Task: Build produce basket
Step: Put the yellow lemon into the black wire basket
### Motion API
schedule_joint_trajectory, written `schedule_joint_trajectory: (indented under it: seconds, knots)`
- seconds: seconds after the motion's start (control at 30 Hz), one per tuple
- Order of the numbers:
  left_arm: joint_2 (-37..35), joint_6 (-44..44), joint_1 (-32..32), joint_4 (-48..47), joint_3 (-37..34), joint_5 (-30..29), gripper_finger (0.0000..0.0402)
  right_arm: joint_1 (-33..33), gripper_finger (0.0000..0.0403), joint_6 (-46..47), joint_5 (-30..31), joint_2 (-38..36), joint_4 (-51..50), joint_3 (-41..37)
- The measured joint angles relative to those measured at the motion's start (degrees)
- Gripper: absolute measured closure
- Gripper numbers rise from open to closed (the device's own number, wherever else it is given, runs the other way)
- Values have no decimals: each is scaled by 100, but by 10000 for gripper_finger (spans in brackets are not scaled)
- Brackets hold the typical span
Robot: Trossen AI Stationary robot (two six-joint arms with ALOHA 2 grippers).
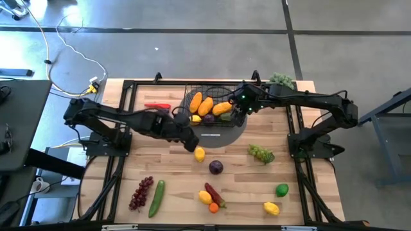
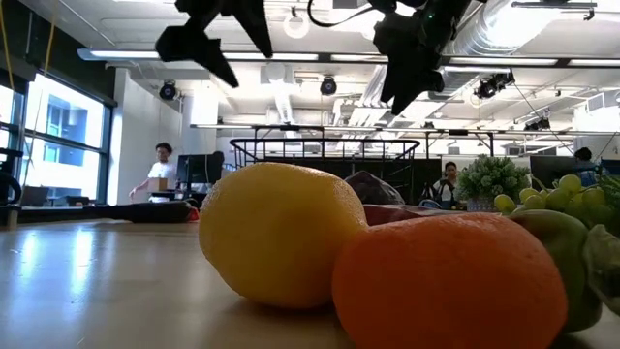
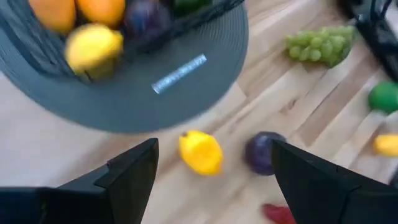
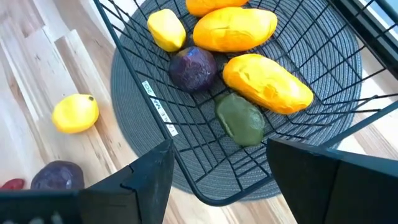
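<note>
When I checked the feeds, the wire basket (image 1: 209,109) sat on its round grey mat (image 1: 221,133) at the far side of the bench (image 1: 173,173), and it was only partly filled. Looking down from my right wrist camera I counted five pieces inside: two orange mangoes (image 4: 267,84), a small yellow lemon (image 4: 166,28), a purple plum (image 4: 193,69) and a dull green piece (image 4: 240,118); a further orange one showed only at the frame edge. My right end effector (image 1: 241,110) hovered over the basket's right end with its fingers spread and nothing between them. My left end effector (image 1: 191,144) hung just in front of the mat, fingers spread wide and empty, above a loose lemon (image 1: 200,154) that lay beside a second plum (image 1: 216,167). I judged that lemon to be my next pick. Plenty was left on the bench: green grapes (image 1: 261,153), a lime (image 1: 282,190), another lemon (image 1: 271,208), red grapes (image 1: 141,193), a cucumber (image 1: 156,197), a red chili (image 1: 157,106) left of the basket, and a small cluster (image 1: 211,197) of yellow, orange and dark red pieces near the front. By my estimate I was less than halfway through.
</note>
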Motion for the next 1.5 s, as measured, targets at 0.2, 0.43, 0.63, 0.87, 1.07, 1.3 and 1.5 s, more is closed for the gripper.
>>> schedule_joint_trajectory:
  seconds: [0.2,0.43,0.63,0.87,1.07,1.3,1.5]
  knots:
    - [505,-1330,-109,162,1,91,104,0,166,-19,-2,1,-43,0]
    - [1114,-1810,-222,362,2,105,104,1,166,-165,-2,2,-61,0]
    - [1552,-1897,-263,422,2,132,104,1,166,-165,0,4,-91,0]
    - [1802,-2034,-254,596,0,128,104,0,166,-165,0,7,-129,0]
    - [2001,-2181,-252,799,14,115,104,1,166,-165,2,7,-153,0]
    - [2337,-2290,-292,1064,0,162,104,1,166,-167,2,7,-200,0]
    - [2594,-2354,-289,1197,7,254,104,0,166,-167,2,11,-244,0]
